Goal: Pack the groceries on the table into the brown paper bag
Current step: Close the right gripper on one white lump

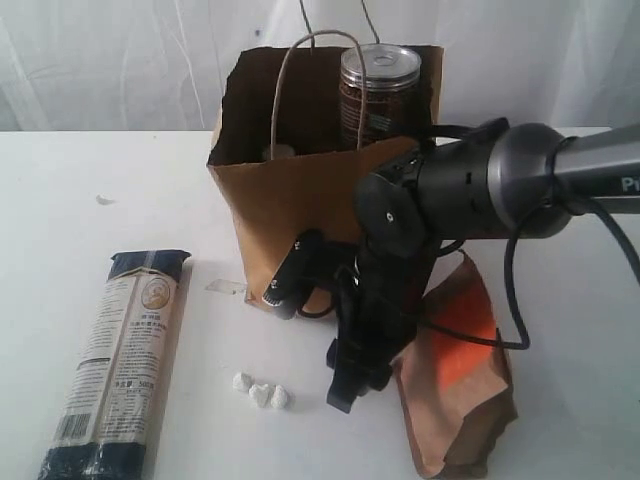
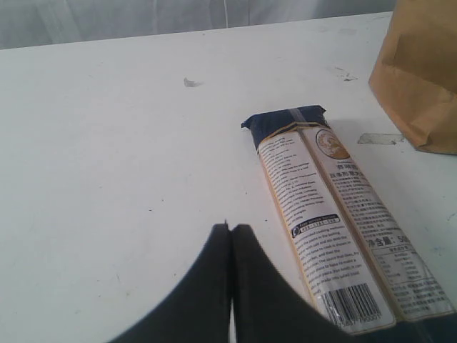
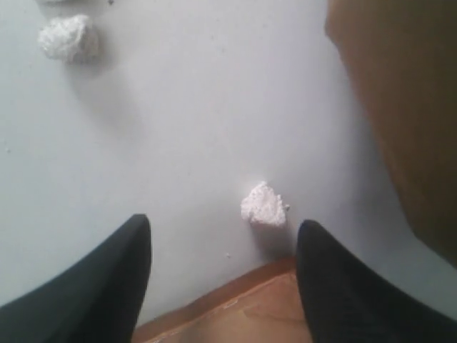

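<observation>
The exterior view looks from in front and a little above, across the table (image 1: 100, 220) at the bag (image 1: 290, 210), at middling range, with a curtain (image 1: 100, 60) behind; the left wrist view sits low, facing along the table past its closed left gripper (image 2: 229, 227) toward the packet (image 2: 335, 214) and the bag's corner, both shared with the exterior view; the right wrist view is very close, facing down between the parted right gripper (image 3: 223, 221) at white lumps (image 3: 263, 205), which the exterior view also shows.
</observation>
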Controlling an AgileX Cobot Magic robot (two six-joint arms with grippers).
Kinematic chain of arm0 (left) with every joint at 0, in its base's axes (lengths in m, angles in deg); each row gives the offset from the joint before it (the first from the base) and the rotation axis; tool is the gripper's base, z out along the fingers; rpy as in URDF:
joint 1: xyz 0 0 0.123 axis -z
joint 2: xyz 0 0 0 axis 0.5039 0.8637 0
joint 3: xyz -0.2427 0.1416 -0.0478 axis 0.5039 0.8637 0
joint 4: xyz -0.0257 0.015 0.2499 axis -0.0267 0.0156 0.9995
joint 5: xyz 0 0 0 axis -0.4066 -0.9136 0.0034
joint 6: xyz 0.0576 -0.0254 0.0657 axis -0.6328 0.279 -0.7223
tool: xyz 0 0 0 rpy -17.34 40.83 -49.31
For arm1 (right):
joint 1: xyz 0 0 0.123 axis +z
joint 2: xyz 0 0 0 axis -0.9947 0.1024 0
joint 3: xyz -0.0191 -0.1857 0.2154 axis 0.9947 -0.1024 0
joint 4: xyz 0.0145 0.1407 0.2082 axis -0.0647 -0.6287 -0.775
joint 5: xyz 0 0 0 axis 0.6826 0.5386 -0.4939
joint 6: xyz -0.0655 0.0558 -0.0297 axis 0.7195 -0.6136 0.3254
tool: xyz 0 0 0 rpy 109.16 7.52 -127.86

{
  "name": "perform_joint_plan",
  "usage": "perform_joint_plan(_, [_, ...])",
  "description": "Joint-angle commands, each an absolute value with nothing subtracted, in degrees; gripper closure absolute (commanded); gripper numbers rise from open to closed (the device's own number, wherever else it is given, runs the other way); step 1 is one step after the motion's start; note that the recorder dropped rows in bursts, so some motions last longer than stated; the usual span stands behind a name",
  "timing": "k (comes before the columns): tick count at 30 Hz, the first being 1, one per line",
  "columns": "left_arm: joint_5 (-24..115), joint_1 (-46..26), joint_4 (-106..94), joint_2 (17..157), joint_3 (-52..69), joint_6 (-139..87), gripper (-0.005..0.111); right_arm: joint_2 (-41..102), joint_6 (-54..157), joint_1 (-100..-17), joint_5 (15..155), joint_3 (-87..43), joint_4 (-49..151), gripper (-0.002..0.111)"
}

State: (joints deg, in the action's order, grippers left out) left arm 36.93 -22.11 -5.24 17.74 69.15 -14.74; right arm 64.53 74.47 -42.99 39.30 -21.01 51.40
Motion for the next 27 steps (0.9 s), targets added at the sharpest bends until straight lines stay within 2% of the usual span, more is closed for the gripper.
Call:
perform_joint_plan(1, [36.9,-22.2,-5.8,17.4,69.3,-14.7,0.107,64.1,73.7,-42.8,42.4,-21.7,50.9,0.053])
perform_joint_plan(25, [36.9,-22.2,-5.8,17.4,69.3,-14.7,0.107,68.1,72.0,-46.5,42.6,-22.4,51.0,0.053])
perform_joint_plan(27, [36.9,-22.2,-5.8,17.4,69.3,-14.7,0.107,68.3,72.4,-46.5,42.6,-22.4,51.0,0.057])
